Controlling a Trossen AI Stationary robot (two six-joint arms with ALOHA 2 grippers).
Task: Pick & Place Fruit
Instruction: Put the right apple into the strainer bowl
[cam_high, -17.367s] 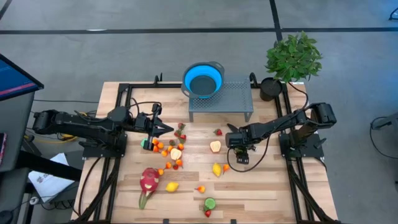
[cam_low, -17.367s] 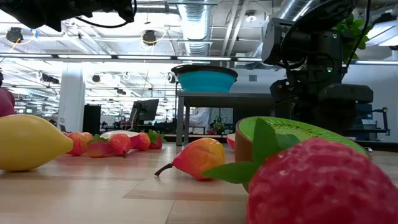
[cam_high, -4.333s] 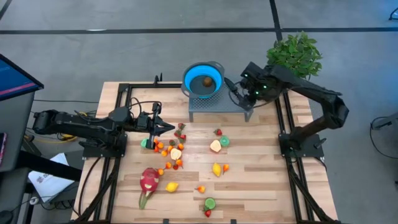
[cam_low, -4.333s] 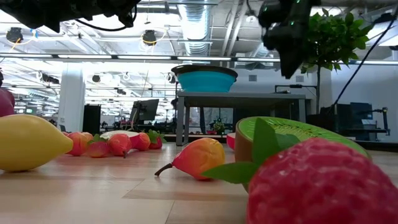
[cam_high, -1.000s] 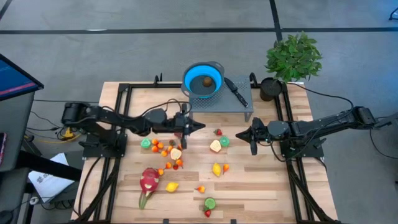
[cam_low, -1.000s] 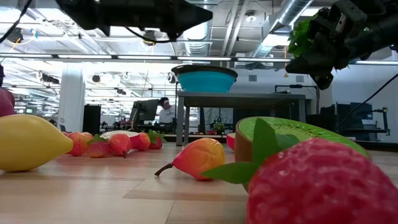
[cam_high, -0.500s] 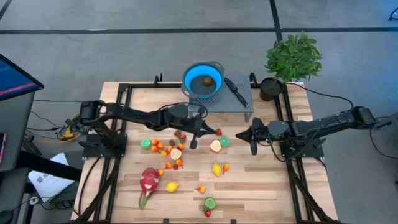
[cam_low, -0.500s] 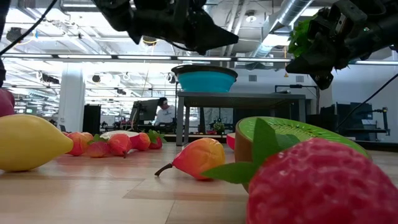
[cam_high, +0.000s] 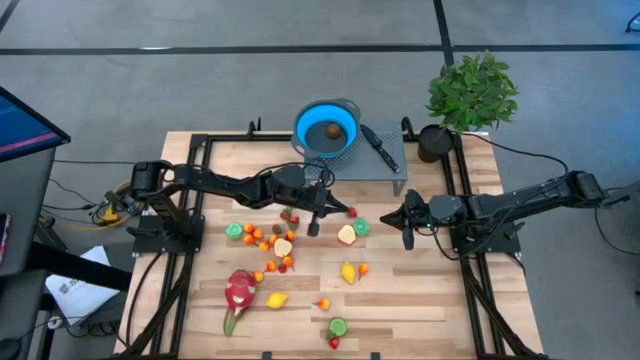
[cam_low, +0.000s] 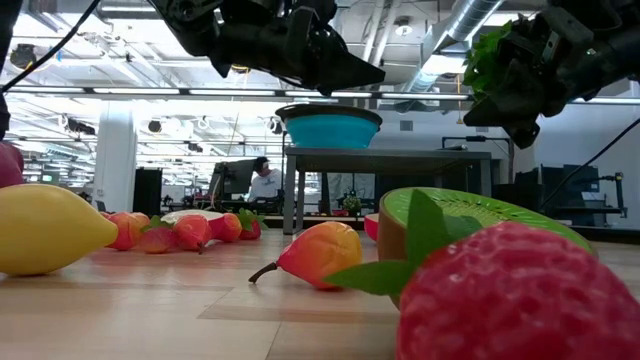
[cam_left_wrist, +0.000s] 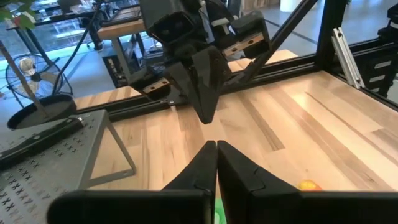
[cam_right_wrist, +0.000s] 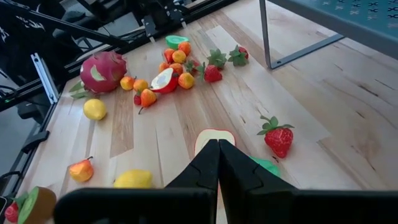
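Observation:
My left gripper (cam_high: 338, 209) hangs shut above the middle of the table, pointing toward the right edge; its fingertips (cam_left_wrist: 216, 144) meet with nothing between them. A strawberry (cam_high: 351, 212) lies just beyond its tip. Facing it, my right gripper (cam_high: 386, 218) is also shut and empty, above an apple half (cam_right_wrist: 214, 135) and a green slice (cam_high: 361, 227). Small orange and red fruits (cam_high: 270, 240) lie clustered left of centre, with a dragon fruit (cam_high: 240, 290) nearer the front. A blue bowl (cam_high: 326, 128) on the grey rack holds one brown fruit (cam_high: 331, 130).
A black-handled knife (cam_high: 378, 146) lies on the grey rack (cam_high: 385, 160) beside the bowl. A potted plant (cam_high: 470, 95) stands at the far right corner. A lemon (cam_high: 349, 271), another yellow fruit (cam_high: 277, 299) and a kiwi half (cam_high: 338, 326) lie toward the front edge.
My left gripper has travelled toward the table's right edge, past the fruit cluster, sinking a little and tipping its nose down, and now hangs near the strawberry. It has stayed shut. A brown fruit is now in the bowl.

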